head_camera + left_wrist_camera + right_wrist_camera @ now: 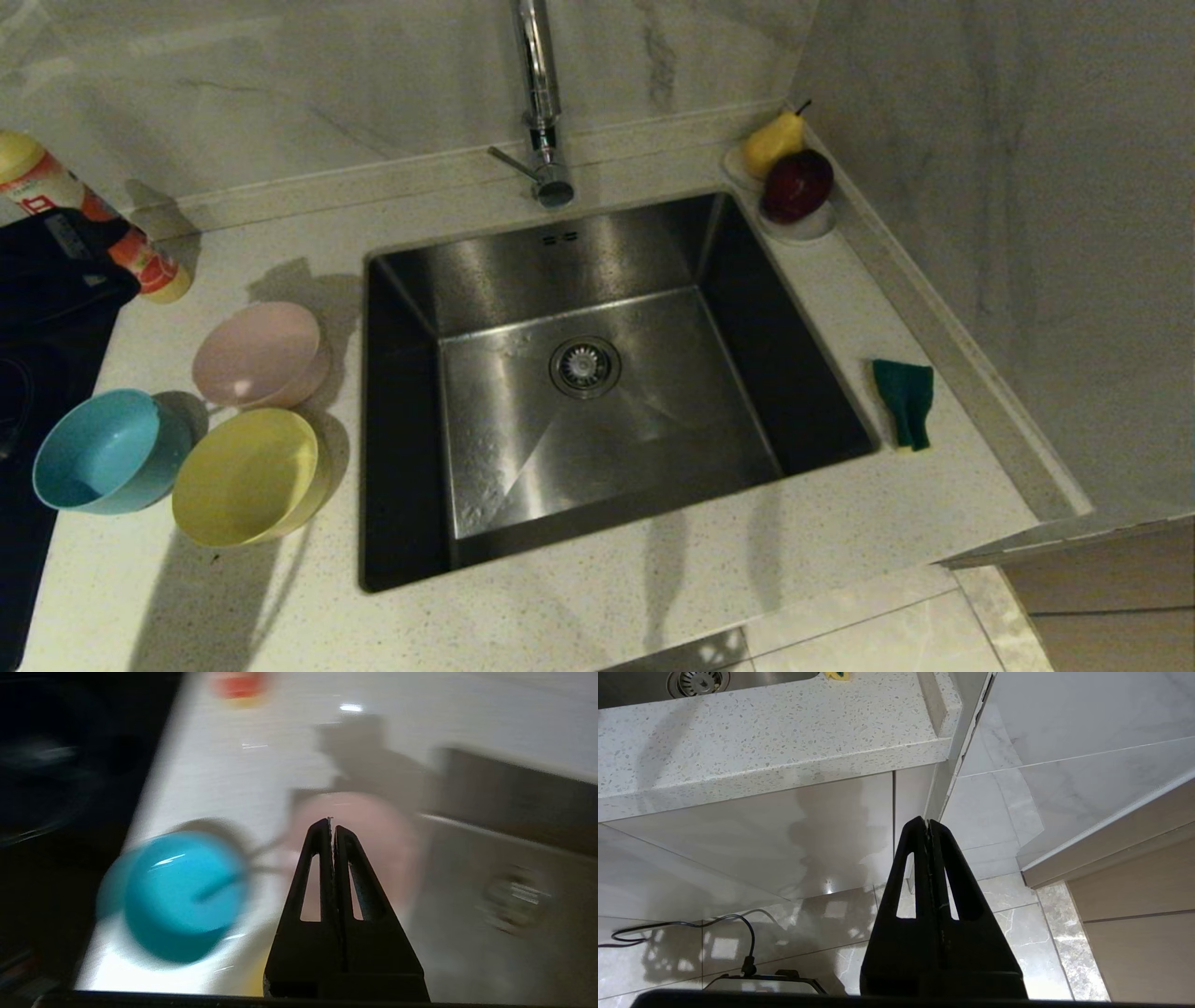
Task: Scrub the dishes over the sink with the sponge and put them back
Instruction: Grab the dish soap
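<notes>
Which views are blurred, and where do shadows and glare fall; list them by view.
Head view: sharp; shadows beside the bowls, sheen in the sink. Left wrist view: smeared blue bowl, sharp left gripper. Right wrist view: sharp, reflections on floor tiles.

We see a pale speckled stone countertop [653,579] meeting white grey-veined marble walls [327,75]; below, glossy marble floor tiles [1017,933] reflect light beside a light wooden cabinet [1134,905].

Your surface: speckled white countertop [597,607] around the sink [579,373] | 9 o'clock of the sink: pink bowl [260,355], blue bowl [107,453], yellow bowl [247,476], clustered close | 10 o'clock: bottle [89,215] | 1 o'clock: white dish [803,227] bearing fruit | 3 o'clock: sponge [906,401], green face up
</notes>
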Controlling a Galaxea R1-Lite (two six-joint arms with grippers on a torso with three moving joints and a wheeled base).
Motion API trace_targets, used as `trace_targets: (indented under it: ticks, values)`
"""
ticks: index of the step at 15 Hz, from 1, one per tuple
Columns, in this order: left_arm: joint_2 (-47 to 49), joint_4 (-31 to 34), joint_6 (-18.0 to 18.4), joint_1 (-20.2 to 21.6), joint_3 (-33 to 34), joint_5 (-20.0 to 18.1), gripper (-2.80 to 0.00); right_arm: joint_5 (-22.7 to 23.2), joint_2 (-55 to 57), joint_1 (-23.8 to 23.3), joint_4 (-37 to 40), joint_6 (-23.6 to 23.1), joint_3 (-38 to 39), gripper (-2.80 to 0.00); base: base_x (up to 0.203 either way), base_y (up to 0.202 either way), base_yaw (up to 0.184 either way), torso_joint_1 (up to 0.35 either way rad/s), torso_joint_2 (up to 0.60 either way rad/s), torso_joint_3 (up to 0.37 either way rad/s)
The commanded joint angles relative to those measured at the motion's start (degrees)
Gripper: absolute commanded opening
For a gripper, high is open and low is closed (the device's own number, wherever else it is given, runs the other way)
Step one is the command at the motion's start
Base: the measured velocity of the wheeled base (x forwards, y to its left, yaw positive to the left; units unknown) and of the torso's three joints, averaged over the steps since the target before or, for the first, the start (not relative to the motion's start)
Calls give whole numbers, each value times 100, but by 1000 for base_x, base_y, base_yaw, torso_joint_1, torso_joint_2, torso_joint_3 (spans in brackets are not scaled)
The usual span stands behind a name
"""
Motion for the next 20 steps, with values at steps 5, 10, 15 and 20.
trace_targets:
  ticks: [5,10,15,20]
  values:
    - [903,-42,-276,-512,-855,-251,-280,-2,4,1,0,1,0,-280,0,0,0,0,0,0]
    - [840,-44,-35,-123,-1043,612,-280,-2,-2,1,0,1,0,-280,0,0,0,0,0,0]
    - [1096,-488,-21,685,-1088,123,0,-2,5,1,0,1,0,-280,0,0,0,0,0,0]
    - [1200,-1471,-6,1360,-558,-792,0,-2,6,1,0,1,0,-280,0,0,0,0,0,0]
